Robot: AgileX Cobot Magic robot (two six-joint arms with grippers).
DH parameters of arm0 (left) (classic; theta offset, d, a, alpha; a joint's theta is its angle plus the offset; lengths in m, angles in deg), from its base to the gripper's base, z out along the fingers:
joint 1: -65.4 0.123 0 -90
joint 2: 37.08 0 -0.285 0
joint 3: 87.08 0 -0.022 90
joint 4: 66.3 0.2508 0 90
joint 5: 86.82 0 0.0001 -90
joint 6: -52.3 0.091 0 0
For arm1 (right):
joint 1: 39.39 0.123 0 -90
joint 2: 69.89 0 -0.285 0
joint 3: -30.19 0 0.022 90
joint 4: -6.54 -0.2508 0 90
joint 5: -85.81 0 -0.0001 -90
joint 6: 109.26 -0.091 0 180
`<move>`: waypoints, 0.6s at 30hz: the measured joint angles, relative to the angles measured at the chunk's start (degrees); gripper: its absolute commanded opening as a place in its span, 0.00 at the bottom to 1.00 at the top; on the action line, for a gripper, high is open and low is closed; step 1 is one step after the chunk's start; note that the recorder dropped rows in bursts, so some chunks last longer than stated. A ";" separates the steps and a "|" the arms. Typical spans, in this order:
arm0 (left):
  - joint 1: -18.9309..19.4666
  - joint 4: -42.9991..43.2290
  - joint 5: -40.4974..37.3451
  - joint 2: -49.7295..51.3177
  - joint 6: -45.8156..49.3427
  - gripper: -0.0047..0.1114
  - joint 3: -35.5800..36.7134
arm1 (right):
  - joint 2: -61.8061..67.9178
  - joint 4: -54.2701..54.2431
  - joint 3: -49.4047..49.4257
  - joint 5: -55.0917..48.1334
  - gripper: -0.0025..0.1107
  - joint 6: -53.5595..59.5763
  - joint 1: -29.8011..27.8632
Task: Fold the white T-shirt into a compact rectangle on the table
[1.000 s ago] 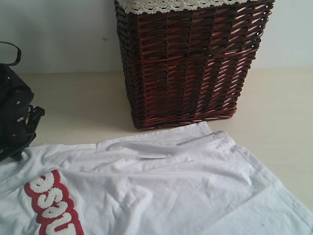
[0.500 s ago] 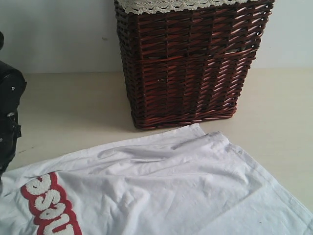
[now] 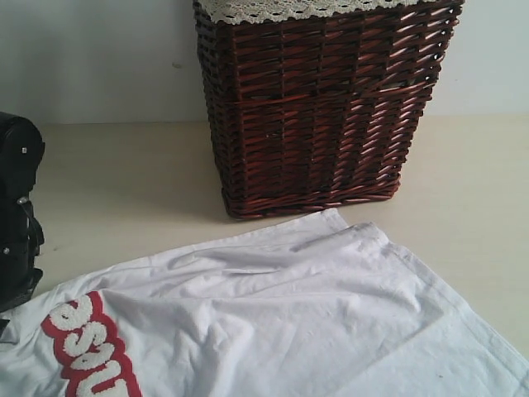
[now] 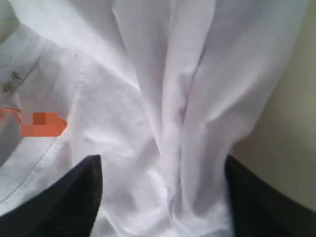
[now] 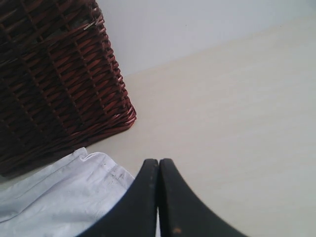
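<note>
1. T-shirt (image 3: 289, 314), white: spread rumpled over the near part of the table (image 3: 124, 182). One corner reaches up just in front of the basket.
2. Lettering (image 3: 91, 347): fuzzy white characters edged in red, on the shirt's left portion in the exterior view and cut off by the picture's lower edge.
3. Neck tag (image 4: 42, 123): small and orange, at the collar seam, seen only from the left wrist.
4. Left gripper (image 4: 163, 197): released, its two black fingers (image 4: 74, 202) standing wide apart over a bunched ridge of shirt cloth. Whether they touch the fabric cannot be told.
5. Left arm (image 3: 16, 223): black bulk at the left edge of the exterior view, beside the shirt's edge.
6. Right gripper (image 5: 159, 197): clenched, fingers pressed together with nothing between them, above the shirt's corner and bare table.
7. Basket (image 3: 322, 107): dark brown wicker with white lace trim (image 3: 281, 8) at the rim, upright at the back of the table against the pale wall (image 3: 99, 58).
</note>
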 measured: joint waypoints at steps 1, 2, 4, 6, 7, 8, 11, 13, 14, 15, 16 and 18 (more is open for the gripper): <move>0.00 0.29 0.00 0.00 0.00 0.49 0.13 | 0.00 0.00 0.00 0.00 0.02 0.00 0.00; 0.00 0.82 0.00 0.00 0.00 0.44 0.36 | 0.00 0.00 0.00 0.00 0.02 0.00 0.00; 0.00 2.41 0.13 0.00 0.14 0.35 0.46 | 0.00 0.00 0.00 0.00 0.02 0.00 0.00; 0.00 4.25 0.57 0.00 -0.03 0.30 0.46 | 0.00 0.00 0.00 0.00 0.02 0.00 0.00; 0.00 5.46 0.89 0.00 -0.26 0.28 0.46 | 0.00 0.00 0.00 0.00 0.02 0.00 0.00; 0.00 6.58 1.34 -0.10 -0.54 0.27 0.46 | 0.00 0.00 0.00 0.00 0.02 0.00 0.00; 0.00 11.21 3.32 -0.61 -2.00 0.22 0.46 | 0.00 0.00 0.00 0.00 0.02 0.00 0.00; 0.00 14.13 4.41 -0.88 -2.64 0.15 0.46 | 0.00 0.00 0.00 0.00 0.02 0.00 0.00; 0.00 15.30 5.02 -0.94 -2.89 0.10 0.46 | 0.00 0.00 0.00 0.00 0.02 0.00 0.00; 0.00 16.17 5.53 -0.94 -2.97 0.05 0.46 | 0.00 0.00 0.00 0.00 0.02 0.00 0.00; 0.00 17.23 6.31 -0.94 -3.23 0.04 0.46 | 0.00 0.00 0.00 0.00 0.02 0.00 0.00; 0.00 19.33 8.86 -1.03 -3.24 0.04 0.48 | 0.00 0.00 0.00 0.00 0.02 0.00 0.00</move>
